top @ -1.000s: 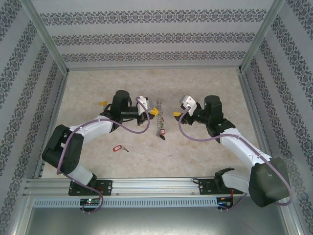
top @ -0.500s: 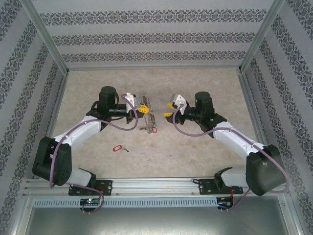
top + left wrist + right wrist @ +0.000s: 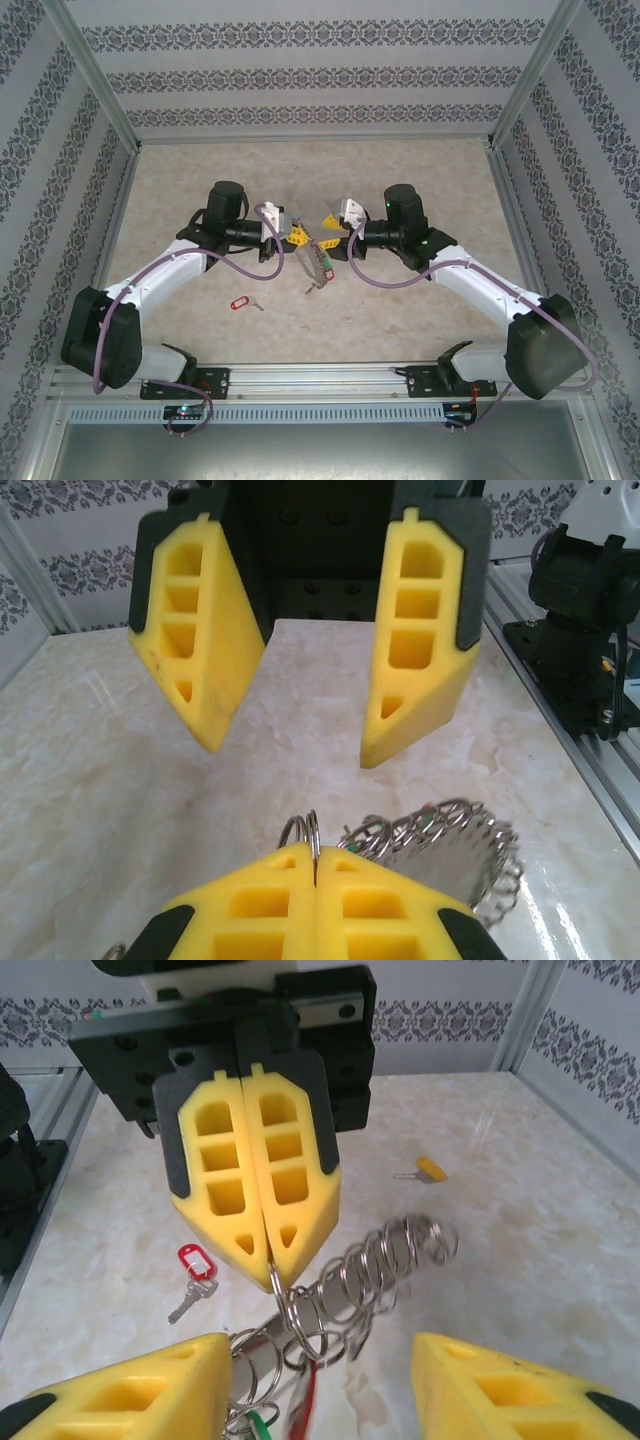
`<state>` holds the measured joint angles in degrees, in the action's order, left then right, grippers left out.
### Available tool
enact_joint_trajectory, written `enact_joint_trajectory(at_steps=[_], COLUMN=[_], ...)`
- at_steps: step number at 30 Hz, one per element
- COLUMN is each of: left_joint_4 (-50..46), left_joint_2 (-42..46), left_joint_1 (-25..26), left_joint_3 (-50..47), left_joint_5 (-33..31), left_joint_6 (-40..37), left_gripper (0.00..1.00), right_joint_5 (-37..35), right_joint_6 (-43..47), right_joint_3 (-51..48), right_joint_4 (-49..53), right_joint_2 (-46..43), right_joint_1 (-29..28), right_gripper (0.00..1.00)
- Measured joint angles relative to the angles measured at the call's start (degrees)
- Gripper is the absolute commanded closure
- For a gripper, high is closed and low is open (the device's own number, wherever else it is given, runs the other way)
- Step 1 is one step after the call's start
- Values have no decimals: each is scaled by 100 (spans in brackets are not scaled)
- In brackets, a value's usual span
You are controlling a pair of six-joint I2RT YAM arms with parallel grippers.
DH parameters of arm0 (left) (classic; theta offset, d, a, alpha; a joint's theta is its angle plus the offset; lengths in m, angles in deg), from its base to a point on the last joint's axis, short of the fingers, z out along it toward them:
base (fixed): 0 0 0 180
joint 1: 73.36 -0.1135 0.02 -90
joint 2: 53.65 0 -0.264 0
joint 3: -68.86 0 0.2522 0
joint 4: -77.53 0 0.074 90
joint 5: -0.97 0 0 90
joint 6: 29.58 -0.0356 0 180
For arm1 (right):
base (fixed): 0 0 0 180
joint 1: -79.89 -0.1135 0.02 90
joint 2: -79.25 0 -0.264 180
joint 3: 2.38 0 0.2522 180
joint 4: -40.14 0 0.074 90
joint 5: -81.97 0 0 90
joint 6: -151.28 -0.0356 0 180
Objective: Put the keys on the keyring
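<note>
Tools are facing each other above the tabletop (image 3: 520,1250). The left tool (image 3: 266,1248) is clenching its pads flat together on a thin wire of the keyring (image 3: 283,1295). The keyring is hanging below that tool's fingertips, clear of the tabletop and between the two tools. The right tool (image 3: 290,752) is standing released, with its jaws apart and nothing in them, and it is pointing at the pinched wire.

A row of small rings (image 3: 385,1255) is crowding along the keyring, and a green tag (image 3: 258,1422) is dangling at its low end. Which strand the left tool is pinching cannot be told exactly.

Step in hand, as judged: the right tool is lining up for a second hold on the keyring, so that the loop is steadied for threading.

Doing it well:
- The right tool is best aiming at bare wire just beside the left tool, not at the bunched small rings, which are likely to slide and twist.
- The left tool is carrying the whole load on a thin wire, so any sideways push from the right tool is risking a slip.
- The right tool's jaws are best closing only once the wire is lying squarely between the pads.

A red-tagged key (image 3: 195,1265) and a yellow-tagged key (image 3: 428,1170) are lying loose on the tabletop, well apart from the keyring and not yet threaded on.
</note>
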<state>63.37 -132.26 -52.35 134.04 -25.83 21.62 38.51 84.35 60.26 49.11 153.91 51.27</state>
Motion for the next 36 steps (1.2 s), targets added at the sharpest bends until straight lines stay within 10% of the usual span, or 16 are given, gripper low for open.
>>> enact_joint_trajectory(at_steps=[16,36], left_joint_4=[-673,-992], left_joint_2=[299,765], left_joint_1=[442,1051], left_joint_3=[133,131], left_joint_5=[-341,-1152], left_joint_6=[-909,-1932], left_gripper=[100,100], right_joint_5=[-127,-326], right_joint_6=[817,404], right_joint_3=[195,195], right_joint_4=[820,728], right_joint_2=[164,164], right_joint_1=[-192,79], right_gripper=[92,75])
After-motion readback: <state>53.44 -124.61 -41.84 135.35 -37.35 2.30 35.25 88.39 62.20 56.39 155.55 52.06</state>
